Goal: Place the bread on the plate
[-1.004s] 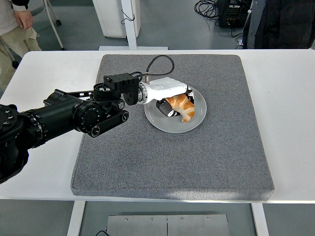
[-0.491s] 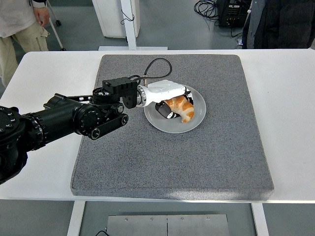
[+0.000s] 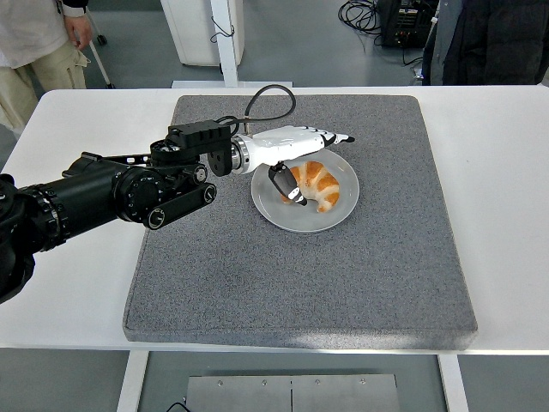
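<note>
A golden croissant lies on the grey round plate, which sits on the grey mat. My left hand reaches in from the left and hovers over the plate's left part. Its white fingers are stretched out straight above the croissant's far side, and the thumb hangs down beside the bread. The hand holds nothing. The right arm is out of view.
The mat covers the middle of the white table. A black cable loops up from my wrist. A person stands at the table's far left corner, and dark clothing is at the far right.
My left hand has opened: the fingers that were curled around the croissant are now stretched out and lifted off it. The croissant stays on the plate. The arm drew back slightly left.
</note>
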`<state>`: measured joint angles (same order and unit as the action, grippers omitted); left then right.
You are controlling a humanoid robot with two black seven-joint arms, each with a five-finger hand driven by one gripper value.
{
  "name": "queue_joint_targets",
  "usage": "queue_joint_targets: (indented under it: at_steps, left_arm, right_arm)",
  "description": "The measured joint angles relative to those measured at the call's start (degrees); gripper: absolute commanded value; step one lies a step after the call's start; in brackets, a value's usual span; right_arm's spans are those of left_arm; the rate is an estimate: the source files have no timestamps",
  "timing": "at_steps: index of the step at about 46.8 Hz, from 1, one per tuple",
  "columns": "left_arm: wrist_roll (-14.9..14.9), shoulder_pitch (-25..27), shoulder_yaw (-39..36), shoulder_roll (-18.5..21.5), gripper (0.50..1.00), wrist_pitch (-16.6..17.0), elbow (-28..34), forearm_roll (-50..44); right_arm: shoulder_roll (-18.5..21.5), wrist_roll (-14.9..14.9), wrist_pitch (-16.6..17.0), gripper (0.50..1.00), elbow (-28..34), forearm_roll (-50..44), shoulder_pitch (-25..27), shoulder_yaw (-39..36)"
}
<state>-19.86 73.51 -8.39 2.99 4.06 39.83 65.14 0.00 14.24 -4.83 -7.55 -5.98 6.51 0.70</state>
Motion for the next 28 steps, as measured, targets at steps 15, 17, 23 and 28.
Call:
queue_joint_targets:
  at_steps: [15,17,23,28]
  left_arm:
    - [0.0,6.1,0.7,6.2,0.996,-3.0,6.2,-7.4]
    - [0.0,6.6,0.7,6.9,0.996,-3.3,6.2,-9.0]
    - [0.0,7.9,1.1,9.3,0.996,-3.7,6.2,-14.6]
    - [0.0,8.4,4.1,11.4,0.996,-4.6,6.3,-21.8]
  right_arm:
    - [0.0,0.0,0.0,1.0,0.0,0.0,0.0,0.0]
    - [0.0,0.0,0.0,1.0,0.0,0.0,0.0,0.0]
    - [0.0,0.0,0.0,1.0,0.0,0.0,0.0,0.0]
    - [0.0,0.0,0.0,1.0,0.0,0.0,0.0,0.0]
